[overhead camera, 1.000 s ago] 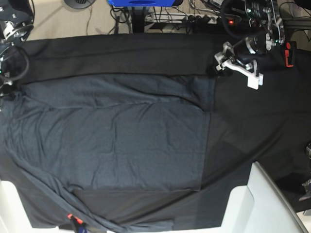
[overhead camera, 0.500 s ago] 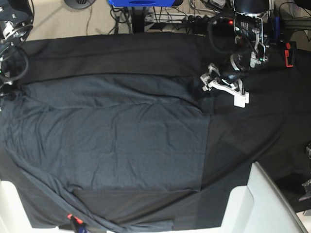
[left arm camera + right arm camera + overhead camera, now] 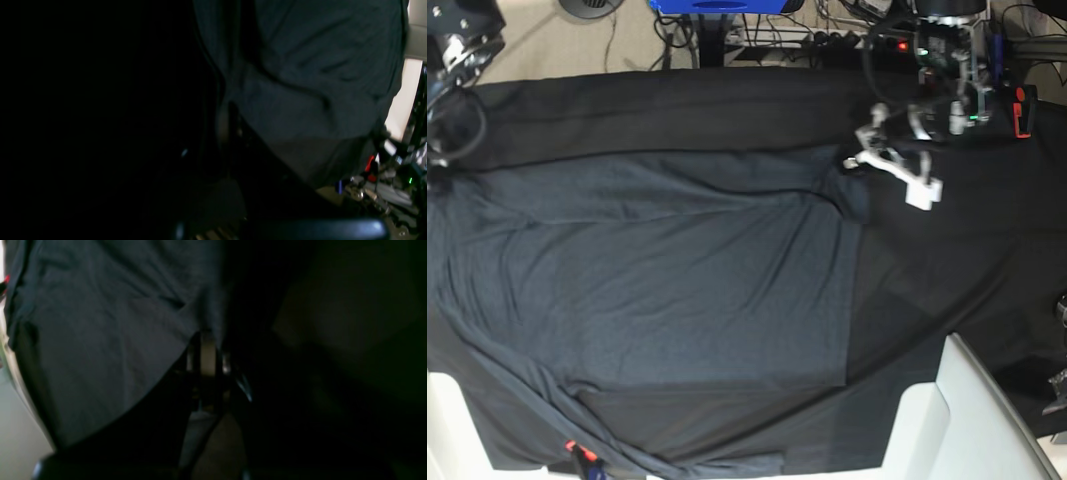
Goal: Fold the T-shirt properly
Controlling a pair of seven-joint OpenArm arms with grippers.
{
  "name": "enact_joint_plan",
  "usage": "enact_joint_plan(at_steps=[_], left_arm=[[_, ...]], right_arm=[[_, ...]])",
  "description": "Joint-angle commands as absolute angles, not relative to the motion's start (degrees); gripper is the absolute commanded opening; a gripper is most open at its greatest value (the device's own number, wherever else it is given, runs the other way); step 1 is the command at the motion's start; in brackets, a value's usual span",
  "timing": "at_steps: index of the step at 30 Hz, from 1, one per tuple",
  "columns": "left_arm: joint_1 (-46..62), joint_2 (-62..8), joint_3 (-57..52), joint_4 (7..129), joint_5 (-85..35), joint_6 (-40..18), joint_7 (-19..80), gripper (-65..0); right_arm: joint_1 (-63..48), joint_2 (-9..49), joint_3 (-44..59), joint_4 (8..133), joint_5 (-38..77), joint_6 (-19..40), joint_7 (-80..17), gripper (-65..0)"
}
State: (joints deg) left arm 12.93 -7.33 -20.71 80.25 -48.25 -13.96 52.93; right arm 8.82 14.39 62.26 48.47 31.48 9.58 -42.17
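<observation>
Charcoal-grey T-shirt [image 3: 657, 270] lies spread almost flat on the black table cloth [image 3: 967, 250], no fold made yet; left gripper [image 3: 859, 158] pinches shut on its far right corner, right gripper [image 3: 207, 340] clamps its far left edge, folding all ahead.
</observation>
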Motion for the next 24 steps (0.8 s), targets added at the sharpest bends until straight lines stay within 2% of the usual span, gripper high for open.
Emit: enact_joint_plan(at_steps=[1,8,24], left_arm=[[12.9,-7.9,-21.9,82.5,-49.2,-14.5,53.5,-65.0],[14.6,-8.3,-23.5,84.6,-49.2,-14.5,56.3,-65.0],[20.4,-9.5,-23.1,91.6,-49.2,-14.5,56.4,-65.0]], right_arm=[[10.1,16.0,62.3,50.8,32.6,10.2,-42.8,-64.8],[9.3,16.0,62.4,54.5,32.6,10.1,-47.4,-64.8],[1.3,12.0,62.4,65.2,32.9,10.1,-47.4,-64.8]])
